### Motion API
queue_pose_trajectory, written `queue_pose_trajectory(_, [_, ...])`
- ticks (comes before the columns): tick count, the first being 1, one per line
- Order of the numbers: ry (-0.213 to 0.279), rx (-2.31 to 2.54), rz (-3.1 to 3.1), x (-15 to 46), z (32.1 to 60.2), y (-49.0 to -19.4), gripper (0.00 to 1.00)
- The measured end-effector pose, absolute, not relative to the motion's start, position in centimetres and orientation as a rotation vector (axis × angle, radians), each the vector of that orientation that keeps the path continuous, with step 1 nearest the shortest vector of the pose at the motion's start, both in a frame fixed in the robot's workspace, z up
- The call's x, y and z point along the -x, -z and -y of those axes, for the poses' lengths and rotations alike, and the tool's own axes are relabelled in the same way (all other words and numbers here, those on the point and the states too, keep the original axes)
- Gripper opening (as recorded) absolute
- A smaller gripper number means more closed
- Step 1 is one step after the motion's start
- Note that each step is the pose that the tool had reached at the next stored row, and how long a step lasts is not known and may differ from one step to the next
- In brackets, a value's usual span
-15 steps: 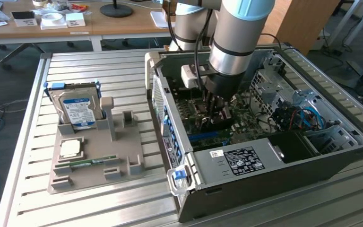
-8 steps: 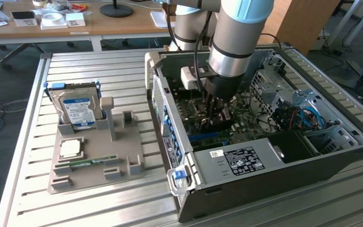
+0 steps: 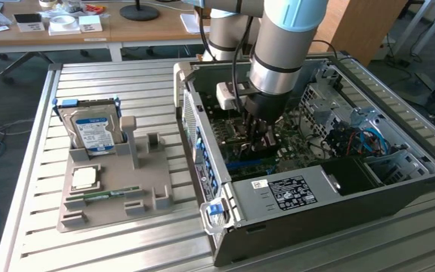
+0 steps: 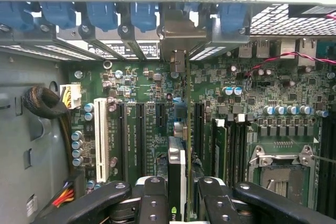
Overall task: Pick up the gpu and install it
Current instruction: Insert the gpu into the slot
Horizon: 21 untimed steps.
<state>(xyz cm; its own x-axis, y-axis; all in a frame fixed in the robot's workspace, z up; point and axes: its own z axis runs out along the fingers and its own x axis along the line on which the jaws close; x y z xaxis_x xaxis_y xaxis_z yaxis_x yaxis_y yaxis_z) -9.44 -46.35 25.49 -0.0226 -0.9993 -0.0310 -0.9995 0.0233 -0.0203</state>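
Ribbed bare metal with a dull silver sheen across the surface (image 3: 127, 79). Matt grey plastic for the parts holder (image 3: 111, 209). Smooth silver metal and a glossy blue-white paper label on the hard drive (image 3: 90, 133). Dark, matt painted sheet metal on the computer case (image 3: 353, 209). Glossy green circuit board for the motherboard (image 4: 152, 129), smooth blue plastic for the slot latches (image 4: 102, 14). Matt black finish on the tool (image 4: 178, 208), studded with shiny screw heads. Bright silver metal along the edge of the gpu (image 4: 177, 174), black beside it. Satin pale-blue shell and a polished metal ring on the arm (image 3: 289, 34).
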Motion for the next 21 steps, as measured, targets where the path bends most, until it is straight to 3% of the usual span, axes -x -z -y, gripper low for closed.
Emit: queue_pose_trajectory(21, [-0.011,2.170,-2.221,9.45,46.35,-25.04,0.27])
